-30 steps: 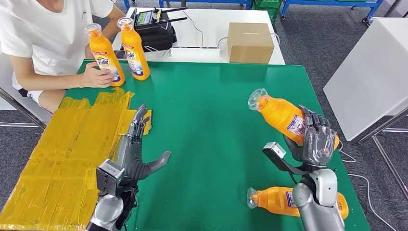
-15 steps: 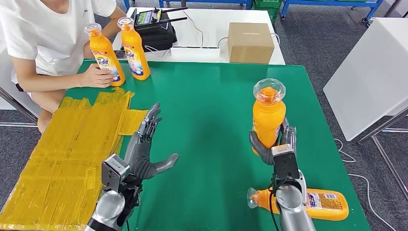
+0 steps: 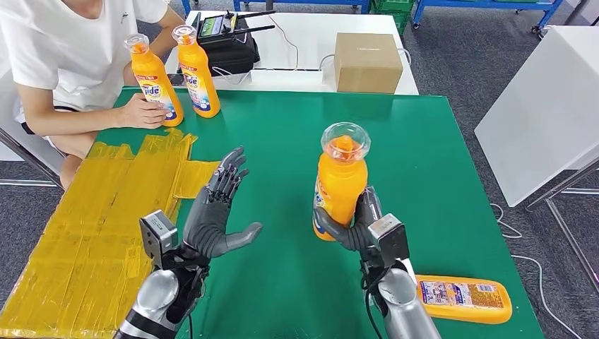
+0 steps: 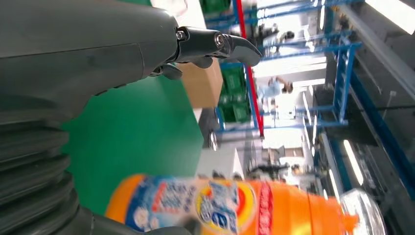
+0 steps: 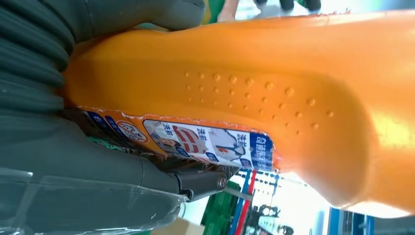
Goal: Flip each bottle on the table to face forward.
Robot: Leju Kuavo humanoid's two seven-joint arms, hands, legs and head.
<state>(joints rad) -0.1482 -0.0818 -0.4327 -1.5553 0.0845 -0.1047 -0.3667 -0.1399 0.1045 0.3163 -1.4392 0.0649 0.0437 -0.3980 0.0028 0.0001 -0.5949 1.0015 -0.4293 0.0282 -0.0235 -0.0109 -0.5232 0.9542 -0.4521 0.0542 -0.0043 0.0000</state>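
Note:
My right hand [image 3: 362, 227] grips an orange bottle [image 3: 340, 182] with a clear cap, holding it upright above the green table [image 3: 282, 162]; its orange side and label edge fill the right wrist view [image 5: 274, 93]. My left hand [image 3: 214, 212] is raised, palm toward the bottle, fingers spread and holding nothing, a short gap to the bottle's left. The left wrist view looks past my left hand [image 4: 122, 54] at the held bottle [image 4: 244, 205] and its label. A second orange bottle [image 3: 463, 298] lies on its side at the table's near right corner. Two more bottles [image 3: 198, 70] stand at the far left.
A person sits at the far left, one hand [image 3: 141, 113] on the left standing bottle [image 3: 154, 81]. Yellow tape [image 3: 92, 212] covers the table's left part. Behind the table are a cardboard box [image 3: 367, 62] and a black case [image 3: 226, 44].
My right hand turned the bottle from tilted to upright and carried it left toward the table's middle. My left hand stayed raised above the table with its palm toward the bottle.

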